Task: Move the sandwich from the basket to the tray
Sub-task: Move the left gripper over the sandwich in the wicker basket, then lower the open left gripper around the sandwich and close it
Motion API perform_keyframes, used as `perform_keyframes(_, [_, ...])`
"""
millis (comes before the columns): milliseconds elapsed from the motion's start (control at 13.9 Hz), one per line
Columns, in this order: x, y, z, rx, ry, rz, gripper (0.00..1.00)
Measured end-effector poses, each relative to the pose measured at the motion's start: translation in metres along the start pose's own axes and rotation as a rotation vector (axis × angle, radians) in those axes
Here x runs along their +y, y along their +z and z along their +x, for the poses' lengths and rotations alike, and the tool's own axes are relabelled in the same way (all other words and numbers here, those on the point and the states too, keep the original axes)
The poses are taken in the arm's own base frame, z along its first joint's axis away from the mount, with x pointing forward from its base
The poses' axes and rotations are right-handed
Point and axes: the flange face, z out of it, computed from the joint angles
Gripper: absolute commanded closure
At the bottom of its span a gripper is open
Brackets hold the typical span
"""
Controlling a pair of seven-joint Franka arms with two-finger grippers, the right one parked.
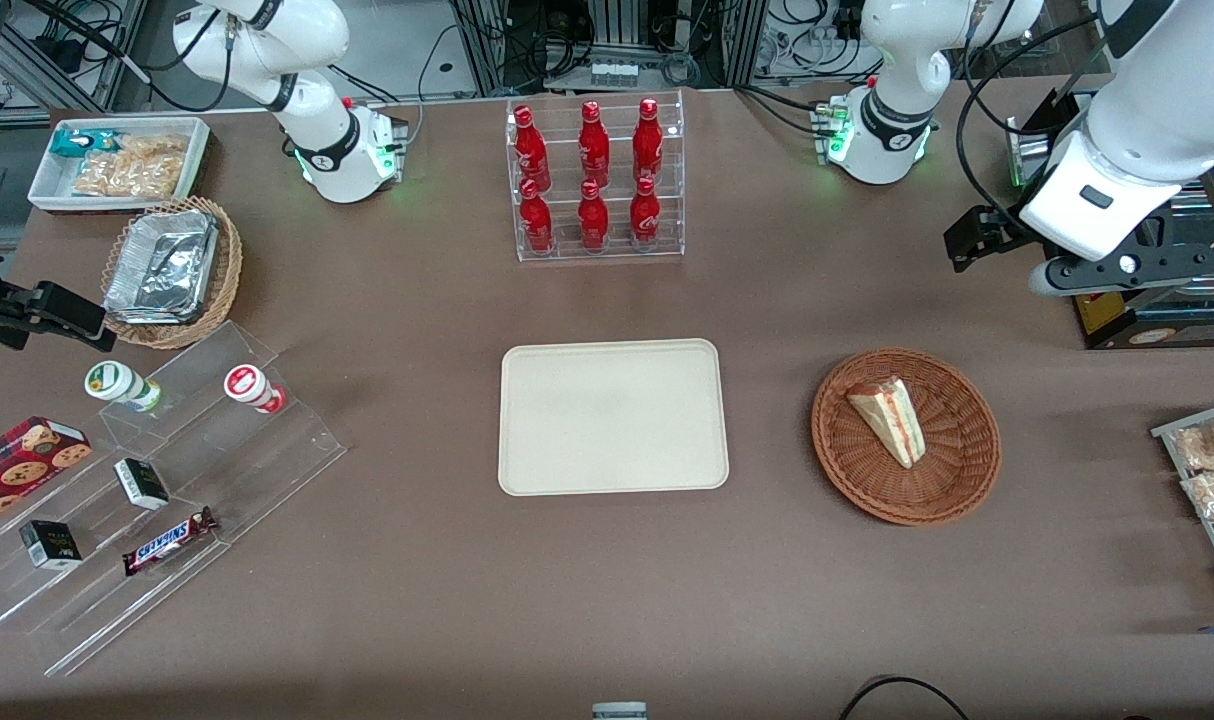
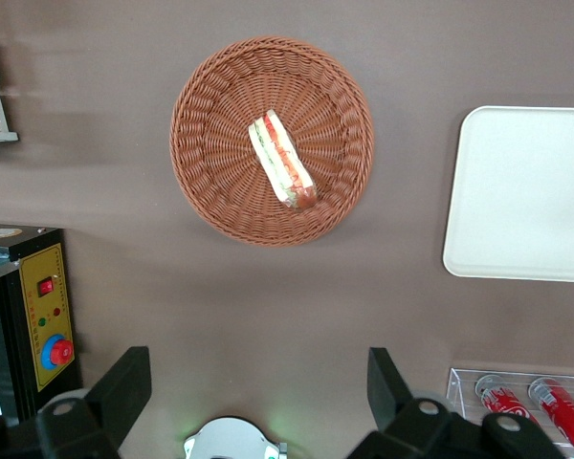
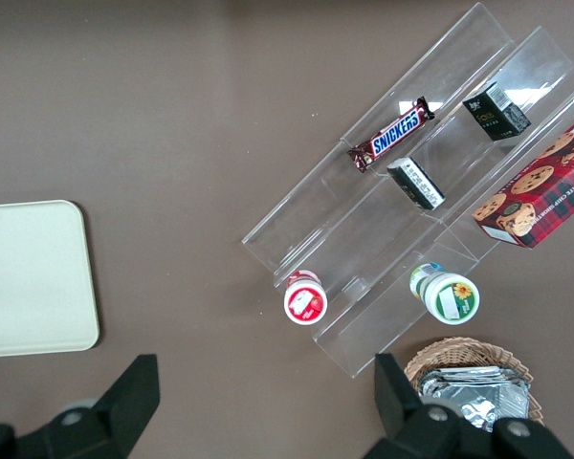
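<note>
Front view: the sandwich lies in the basket, beside the bare tray. The tool hovers high, farther back.

Left wrist view: its fingers gape wide above the desk. Squeezing too hard could crush the bread.

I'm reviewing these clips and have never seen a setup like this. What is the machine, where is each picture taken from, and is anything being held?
Two white robot arms stand at a brown table. One picture looks down from the front; the other two come from cameras on the arms' wrists. The working arm's gripper hangs high above the table, farther from the front camera than the basket, fingers open and holding nothing. The sandwich lies in the round reddish-brown basket. The cream tray, beside the basket, holds nothing. Also there: a rack of red bottles and stepped clear shelves of snacks.
</note>
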Motion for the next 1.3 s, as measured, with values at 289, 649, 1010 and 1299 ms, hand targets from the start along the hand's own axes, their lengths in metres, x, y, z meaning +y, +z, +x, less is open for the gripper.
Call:
perform_keyframes(289, [-0.001,0.002,0.001,-0.005,0.002,0.001,0.0])
perform_keyframes(649, [-0.015,0.054,0.027,-0.112,-0.024,0.01,0.0])
perform_keyframes(1010, [-0.04,0.159,0.096,-0.154,-0.195,-0.027,0.0])
perform_keyframes(1299, [-0.024,0.25,0.107,-0.102,-0.433,-0.05,0.0])
